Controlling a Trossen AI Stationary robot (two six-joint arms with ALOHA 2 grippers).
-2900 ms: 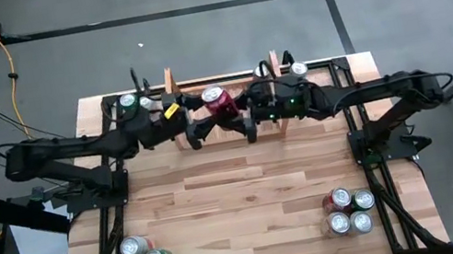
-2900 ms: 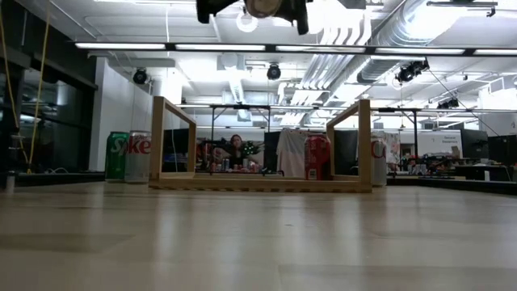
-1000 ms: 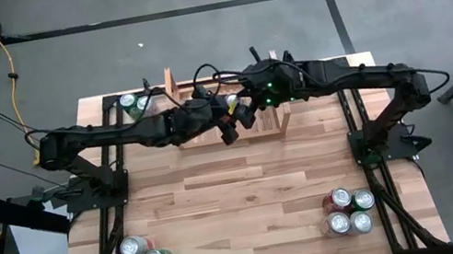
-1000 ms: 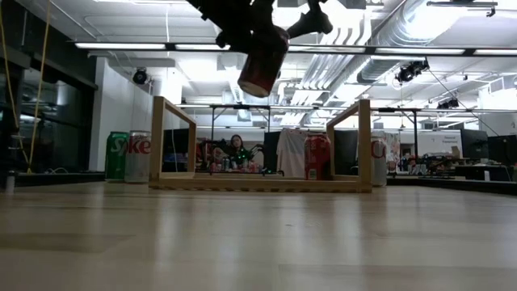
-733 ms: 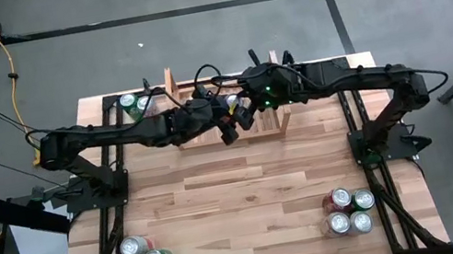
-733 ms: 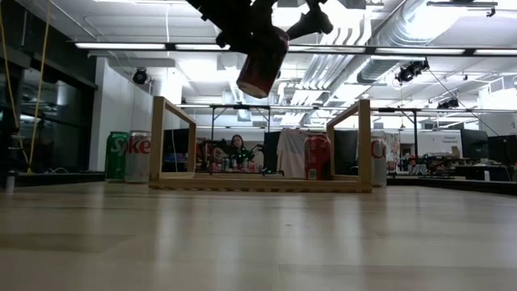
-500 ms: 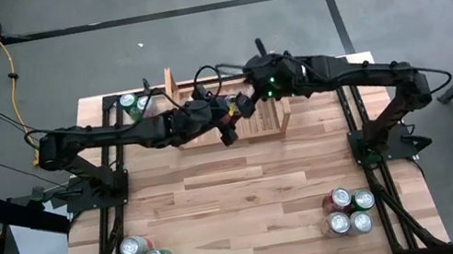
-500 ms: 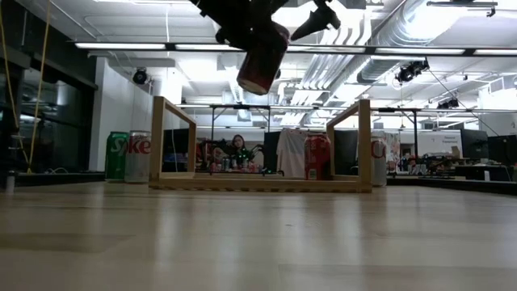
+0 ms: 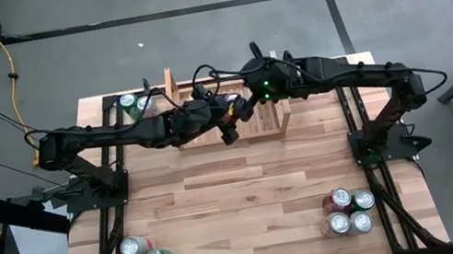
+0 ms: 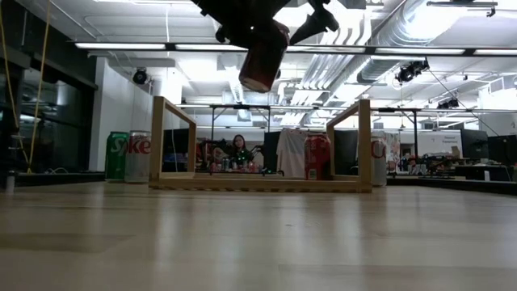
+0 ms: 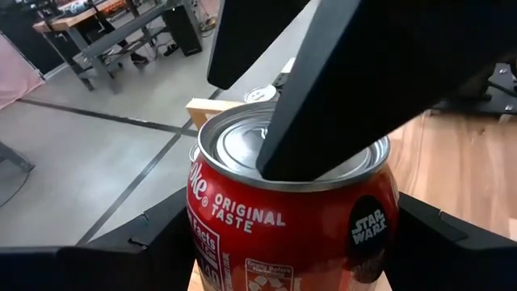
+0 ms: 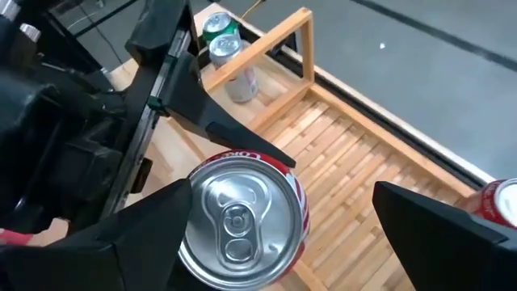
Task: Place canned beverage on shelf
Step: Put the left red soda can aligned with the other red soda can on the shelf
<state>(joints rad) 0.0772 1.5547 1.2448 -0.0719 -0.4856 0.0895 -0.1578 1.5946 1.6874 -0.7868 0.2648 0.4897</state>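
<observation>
The left gripper point(image 9: 228, 127) grasps the red can point(image 10: 261, 56), tilted in the air above the shelf point(image 10: 260, 184). The right gripper point(image 12: 275, 222) is released, fingers spread around the can top. One red can point(image 10: 317, 158) stands inside the shelf; three cans point(image 10: 128, 157) stand just outside it

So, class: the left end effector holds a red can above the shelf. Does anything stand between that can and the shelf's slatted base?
Nothing visible does. The can hangs in the left end effector over the shelf; one can stands toward one side board.
</observation>
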